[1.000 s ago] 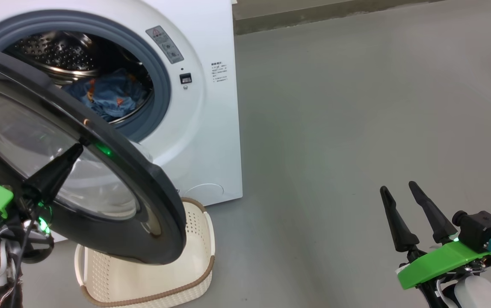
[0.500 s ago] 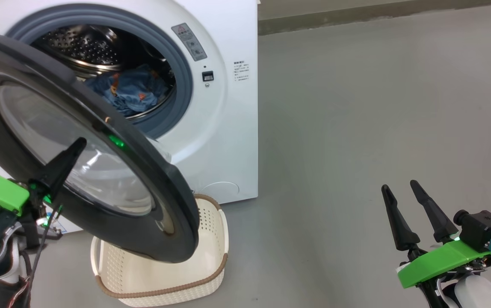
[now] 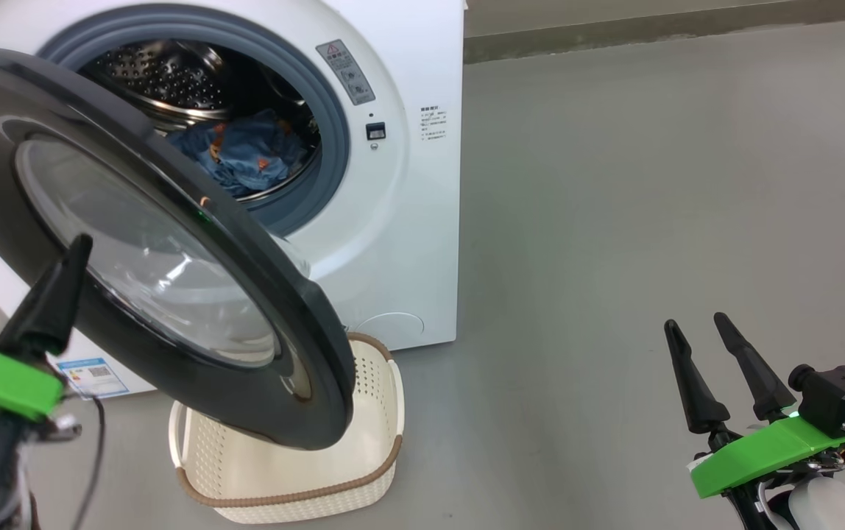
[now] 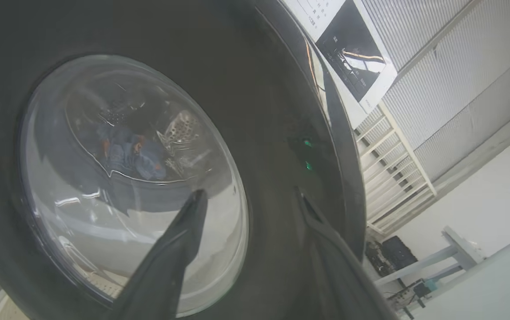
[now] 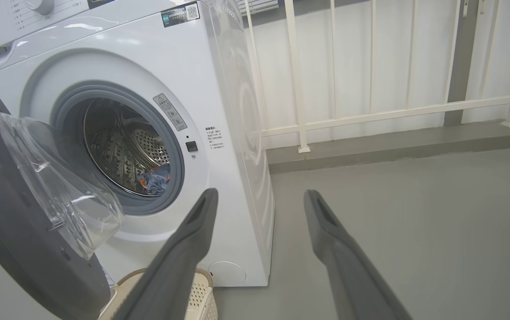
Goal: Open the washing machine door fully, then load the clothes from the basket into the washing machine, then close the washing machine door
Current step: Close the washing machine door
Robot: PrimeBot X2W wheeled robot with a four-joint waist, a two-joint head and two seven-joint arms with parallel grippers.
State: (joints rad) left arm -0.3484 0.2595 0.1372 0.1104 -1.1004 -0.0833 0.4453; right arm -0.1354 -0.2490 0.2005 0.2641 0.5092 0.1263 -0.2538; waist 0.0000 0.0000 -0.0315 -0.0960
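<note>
The white washing machine [image 3: 408, 221] stands with its black-rimmed, glass-centred door [image 3: 172, 265] swung part-way out over the basket [image 3: 363, 471]. Blue printed clothes [image 3: 246, 154] lie inside the steel drum and also appear as clothes [image 5: 155, 180] from the right wrist. In the left wrist view my left gripper [image 4: 249, 193] is open, with both fingers spread in front of the door's outer face [image 4: 130, 178]. One of its fingers [image 3: 47, 309] shows at the door's lower left edge. My right gripper [image 3: 695, 324] hangs open and empty over the floor at the lower right.
The grey floor [image 3: 651, 184] stretches to the right of the machine. A white railing [image 5: 370, 113] and a low kerb run behind it. The visible part of the basket's inside shows no clothes; the door hides the rest.
The left gripper's fingers have come apart and the gripper has shifted left along the door. My body has shifted or turned, so the machine, door and basket have slid right in the picture. The right gripper has hardly moved in the picture.
</note>
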